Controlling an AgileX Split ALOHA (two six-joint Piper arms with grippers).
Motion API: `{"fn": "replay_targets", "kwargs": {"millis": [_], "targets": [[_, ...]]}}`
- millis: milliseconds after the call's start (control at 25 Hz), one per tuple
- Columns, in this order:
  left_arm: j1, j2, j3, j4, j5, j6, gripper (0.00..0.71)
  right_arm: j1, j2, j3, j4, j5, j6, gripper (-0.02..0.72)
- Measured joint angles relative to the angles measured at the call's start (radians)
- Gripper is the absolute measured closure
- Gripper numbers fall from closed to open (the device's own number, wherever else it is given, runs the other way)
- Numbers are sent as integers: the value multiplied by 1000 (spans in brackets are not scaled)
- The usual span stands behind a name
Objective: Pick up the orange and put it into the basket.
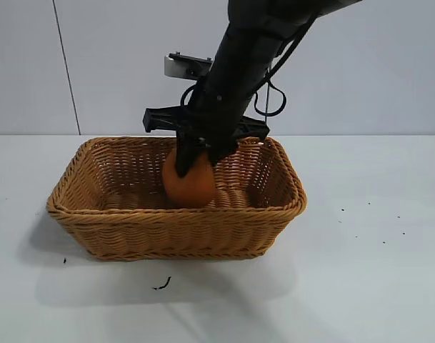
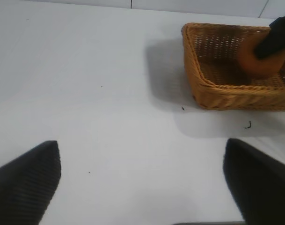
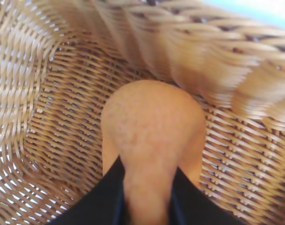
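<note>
The orange (image 1: pixel 192 187) sits low inside the golden-brown wicker basket (image 1: pixel 174 229), near its middle. My right gripper (image 1: pixel 196 161) reaches down into the basket from above, and its two black fingers (image 3: pixel 107 197) are shut on the orange's (image 3: pixel 151 122) raised knob. The basket's front wall hides whether the fruit touches the woven floor (image 3: pixel 53 93). My left gripper (image 2: pixel 141 143) hangs open over bare table off to the side, with nothing between its fingers. From there the basket (image 2: pixel 226 96) and the orange (image 2: pixel 252 65) show farther off.
The basket stands on a white table (image 1: pixel 374 271) in front of a pale wall. A small dark scrap (image 1: pixel 162 285) and a few specks (image 1: pixel 342 211) lie on the table near the basket.
</note>
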Motion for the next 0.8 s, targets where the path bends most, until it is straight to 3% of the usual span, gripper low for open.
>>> {"fn": "replay_targets", "kwargs": {"millis": [200,400,520,800], "targets": [[0,0,0,0,0,0,33,0,0,-149,-29,151,-2,13],[0,0,0,0,0,0,33,-5,-3,-324,-182,311,18,13],[0,0,0,0,0,0,33,-40,-6,-375,-236,351,37,13],[0,0,0,0,0,0,33,-210,-6,-384,-275,366,40,12]]}}
